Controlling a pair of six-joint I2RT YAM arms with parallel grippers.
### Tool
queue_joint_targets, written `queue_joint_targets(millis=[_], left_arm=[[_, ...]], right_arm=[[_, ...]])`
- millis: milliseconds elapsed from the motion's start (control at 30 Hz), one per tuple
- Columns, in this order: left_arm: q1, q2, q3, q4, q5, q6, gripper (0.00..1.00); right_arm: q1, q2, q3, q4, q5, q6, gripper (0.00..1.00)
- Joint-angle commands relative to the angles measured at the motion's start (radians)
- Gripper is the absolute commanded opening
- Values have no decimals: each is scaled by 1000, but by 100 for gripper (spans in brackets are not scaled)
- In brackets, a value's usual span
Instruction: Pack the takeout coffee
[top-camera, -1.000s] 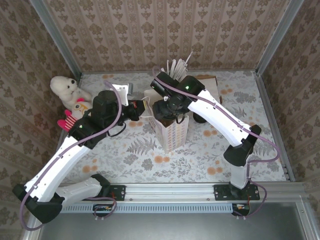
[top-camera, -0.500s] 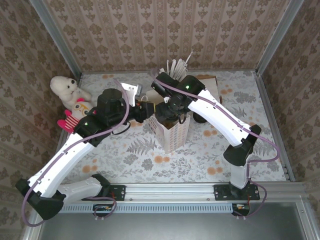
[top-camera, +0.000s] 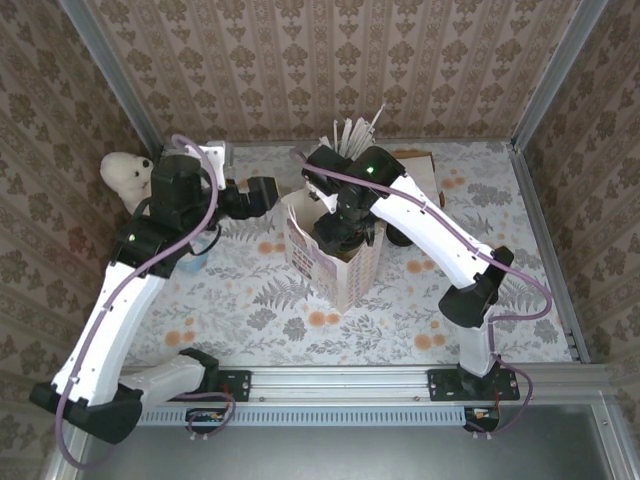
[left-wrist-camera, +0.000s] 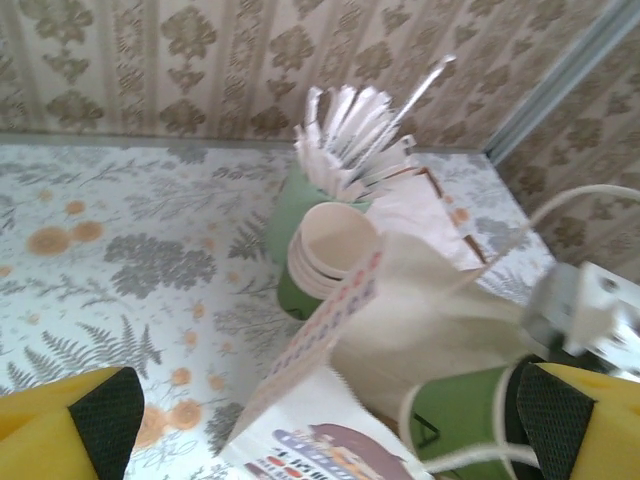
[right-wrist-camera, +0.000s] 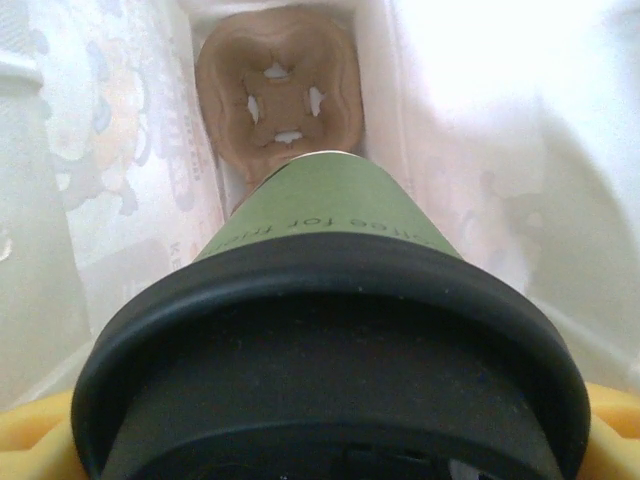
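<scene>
Takeout coffee (right-wrist-camera: 320, 210) in right hand (right-wrist-camera: 320, 445), inside white bag (right-wrist-camera: 470, 130)

In the right wrist view, the small green paper cup with a round black lid (right-wrist-camera: 330, 300) is blurred at close range; the lower frame edge cuts its lid and the yellow pads (right-wrist-camera: 612, 425) of the right gripper (right-wrist-camera: 320, 440). In the left wrist view, the bottom corners cut the left gripper (left-wrist-camera: 325, 430) fingers (left-wrist-camera: 70, 425), and the lower edge cuts the tall white paper bag (left-wrist-camera: 440, 300).
</scene>
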Motion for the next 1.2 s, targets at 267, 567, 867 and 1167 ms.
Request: queue_joint_targets(millis=[267, 567, 867, 1167], left_arm=[[5, 331, 242, -192, 109, 155, 98], [5, 468, 324, -241, 260, 278, 89], [2, 506, 337, -251, 276, 251, 40], [-6, 489, 310, -249, 251, 185, 18]], right_arm=[[-14, 89, 103, -166, -72, 29, 54], [-1, 55, 162, -176, -45, 111, 54], [46, 70, 191, -165, -28, 179, 53], [54, 89, 183, -93, -80, 221, 51]])
